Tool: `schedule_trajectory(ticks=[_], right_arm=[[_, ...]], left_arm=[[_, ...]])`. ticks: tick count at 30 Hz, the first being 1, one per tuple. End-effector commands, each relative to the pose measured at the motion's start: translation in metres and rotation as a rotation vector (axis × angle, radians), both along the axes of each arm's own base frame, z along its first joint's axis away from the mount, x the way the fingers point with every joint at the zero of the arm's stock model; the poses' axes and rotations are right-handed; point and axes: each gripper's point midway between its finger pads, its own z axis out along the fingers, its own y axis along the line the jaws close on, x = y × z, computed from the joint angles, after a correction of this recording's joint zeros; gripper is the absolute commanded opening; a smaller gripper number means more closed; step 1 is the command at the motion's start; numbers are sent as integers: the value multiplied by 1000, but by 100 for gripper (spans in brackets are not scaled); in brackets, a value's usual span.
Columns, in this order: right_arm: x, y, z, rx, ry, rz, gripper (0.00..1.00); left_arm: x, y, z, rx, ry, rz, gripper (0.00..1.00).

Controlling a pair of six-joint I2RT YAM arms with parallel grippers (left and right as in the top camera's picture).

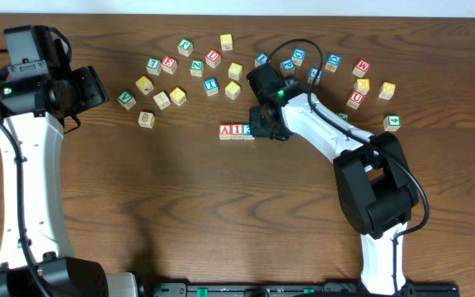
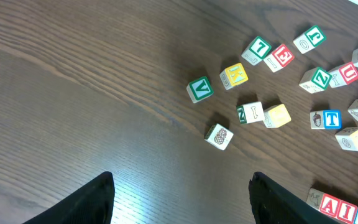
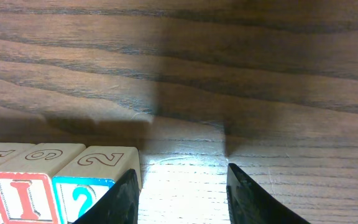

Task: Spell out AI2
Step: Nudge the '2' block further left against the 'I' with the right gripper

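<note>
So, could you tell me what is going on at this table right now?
Two robot arms are spelling AI2 with wooden letter cubes. The A cube, I cube and 2 cube stand in a row on the table. The right hand sits open right beside the 2 cube, with only bare wood between its fingers. The left hand hangs open, off to the side, holding nothing. The spare cubes lie scattered beyond the row.

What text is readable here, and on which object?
"A", red: A cube, first in the row.
"I", red: I cube, middle.
"2", blue: 2 cube, last in the row.
"V", green: V cube.
"7", green: 7 cube.
"E", red: E cube.
"T", blue: T cube.
Some of the remaining cubes: too small or tilted to read reliably.
</note>
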Motion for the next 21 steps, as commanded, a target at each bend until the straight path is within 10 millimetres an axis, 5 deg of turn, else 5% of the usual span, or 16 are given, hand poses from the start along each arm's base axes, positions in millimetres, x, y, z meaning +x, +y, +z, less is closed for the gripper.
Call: schedule_trajectory(ticks=[1,16,21], right_arm=[[-3,5,-5,-8,1,8,41],[-1,5,-4,-10,-11,24,42],[2,-4,1,-16,2,9,50]], left_arm=[[0,2,1,10,2,0,69],[0,2,1,9,2,1,68],[1,2,2,11,-2,0,68]])
